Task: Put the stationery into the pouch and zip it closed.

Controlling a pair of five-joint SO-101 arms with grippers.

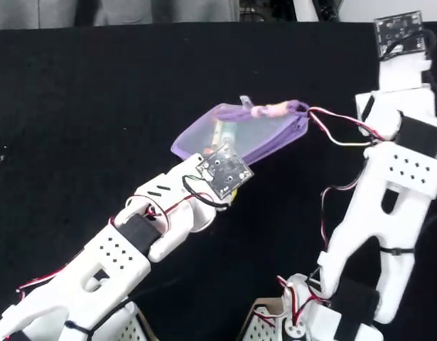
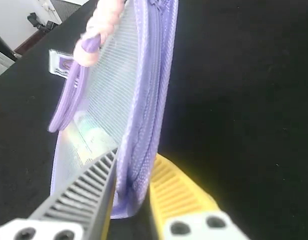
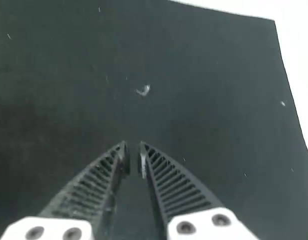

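The pouch [image 1: 257, 131], a see-through purple mesh one, is held at about the middle of the black table [image 1: 76, 106], a little toward the far side. Its long axis runs from near-left to far-right. Through the mesh some pale stationery [image 1: 219, 132] shows inside, lying toward the pouch's left end. It appears again in the left wrist view as a light blur [image 2: 91, 137] behind the weave. A pink and purple cord pull [image 1: 271, 110] lies along the pouch's far edge toward its right end. Whether the zip is run fully closed cannot be told.

The left gripper [image 2: 136, 156] has the pouch [image 2: 113, 85] by its near-left edge. The purple seam passes between the dark finger and the yellow finger, and the jaws are clamped on it, with the pouch stretching away from them and the cord pull [image 2: 96, 27] at the far end. In the high view the left arm [image 1: 119, 256] comes in from the near-left corner, and its wrist board covers the spot where it grips. Whether the pouch rests on the table or is held just clear of it cannot be told.

The right arm [image 1: 396, 177] stands at the right side, well apart from the pouch. The right gripper [image 3: 133, 150] hangs over bare table [image 3: 194, 75], its jaws drawn almost together with only a slit between the tips and nothing held.
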